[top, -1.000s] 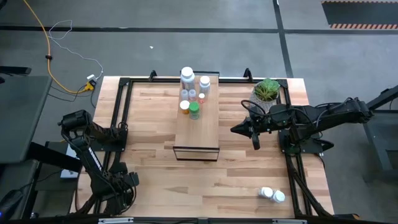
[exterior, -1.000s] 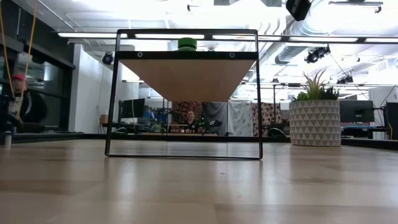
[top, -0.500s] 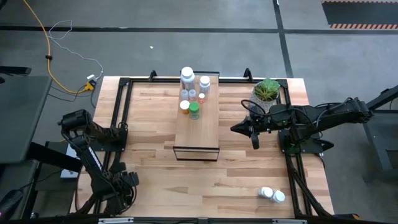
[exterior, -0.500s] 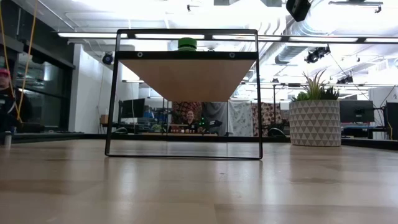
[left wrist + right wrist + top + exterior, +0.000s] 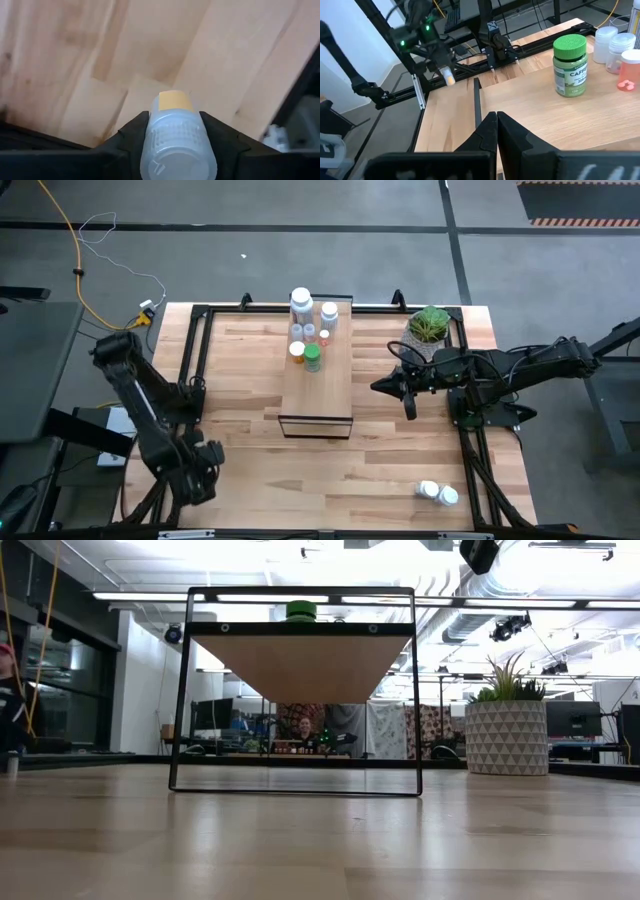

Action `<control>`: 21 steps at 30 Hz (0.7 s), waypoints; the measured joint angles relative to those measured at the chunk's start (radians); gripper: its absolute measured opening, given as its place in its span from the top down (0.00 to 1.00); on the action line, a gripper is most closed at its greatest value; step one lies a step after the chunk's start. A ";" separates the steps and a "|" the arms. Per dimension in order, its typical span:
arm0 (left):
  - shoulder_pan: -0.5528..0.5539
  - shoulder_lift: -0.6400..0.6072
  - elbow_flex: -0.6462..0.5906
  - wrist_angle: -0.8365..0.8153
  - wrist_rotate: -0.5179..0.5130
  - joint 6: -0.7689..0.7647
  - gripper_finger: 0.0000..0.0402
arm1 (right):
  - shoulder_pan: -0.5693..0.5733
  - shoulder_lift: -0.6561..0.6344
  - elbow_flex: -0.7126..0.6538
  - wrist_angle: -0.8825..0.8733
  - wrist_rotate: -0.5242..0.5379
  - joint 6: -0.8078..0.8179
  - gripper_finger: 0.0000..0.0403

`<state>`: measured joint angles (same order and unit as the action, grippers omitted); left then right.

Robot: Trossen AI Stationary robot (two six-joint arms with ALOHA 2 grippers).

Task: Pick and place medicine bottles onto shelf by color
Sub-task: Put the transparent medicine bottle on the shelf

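Currently: shelf (image 5: 330, 385) w/ 7 bottles (image 5: 301, 302), 1 green (image 5: 312, 358); 2 on table (image 5: 250, 470). Left gripper (image 5: 175, 131) clamps clear bottle (image 5: 176, 145); right gripper (image 5: 496, 125) fingers together.

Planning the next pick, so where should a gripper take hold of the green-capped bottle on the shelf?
Grip the green-capped green bottle around its round labelled body below the cap. It stands upright, so approach level from its open front side; white-capped bottles crowd behind it on the pale-wood shelf.
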<state>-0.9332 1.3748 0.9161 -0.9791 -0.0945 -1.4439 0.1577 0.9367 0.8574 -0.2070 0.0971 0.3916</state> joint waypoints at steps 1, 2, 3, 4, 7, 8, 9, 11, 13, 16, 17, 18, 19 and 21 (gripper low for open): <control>0.017 -0.031 0.000 -0.009 -0.002 0.003 0.66 | 0.000 0.000 0.000 0.000 0.000 0.000 1.00; 0.035 -0.062 0.000 -0.013 -0.004 0.015 0.66 | 0.000 0.000 0.000 0.000 0.000 0.000 1.00; 0.056 -0.092 0.000 -0.013 -0.003 0.028 0.67 | 0.000 0.000 0.000 0.000 0.000 0.000 1.00; 0.076 -0.125 0.000 -0.013 -0.004 0.040 0.67 | 0.000 0.000 0.000 0.000 0.000 0.000 1.00; 0.151 -0.207 0.023 -0.031 -0.004 0.073 0.67 | 0.000 0.000 0.000 0.000 0.000 0.005 1.00; 0.179 -0.229 0.039 -0.040 -0.004 0.087 0.67 | 0.000 0.000 0.000 0.000 0.000 0.011 1.00; 0.206 -0.247 0.058 -0.055 -0.005 0.102 0.67 | 0.000 0.000 0.000 0.000 0.000 0.018 1.00; 0.264 -0.272 0.106 -0.083 -0.008 0.136 0.67 | 0.000 0.000 0.000 0.001 0.000 0.023 1.00; 0.321 -0.281 0.164 -0.107 -0.014 0.180 0.67 | 0.000 0.000 0.000 0.001 0.000 0.026 1.00; 0.403 -0.281 0.268 -0.155 -0.019 0.270 0.67 | 0.000 0.000 0.000 0.002 0.000 0.020 1.00; 0.431 -0.274 0.306 -0.178 -0.021 0.295 0.67 | 0.000 0.000 0.000 0.001 0.000 0.020 1.00; 0.461 -0.263 0.345 -0.195 -0.024 0.318 0.67 | 0.000 0.000 0.000 0.001 0.001 0.020 1.00; 0.490 -0.253 0.380 -0.213 -0.025 0.343 0.66 | 0.000 0.000 0.000 0.001 0.000 0.020 1.00; 0.550 -0.229 0.448 -0.260 -0.027 0.396 0.66 | 0.000 0.000 0.000 0.001 0.001 0.020 1.00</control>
<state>-0.3832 1.1454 1.3643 -1.2396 -0.1210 -1.0484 0.1579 0.9363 0.8573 -0.2057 0.0978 0.4113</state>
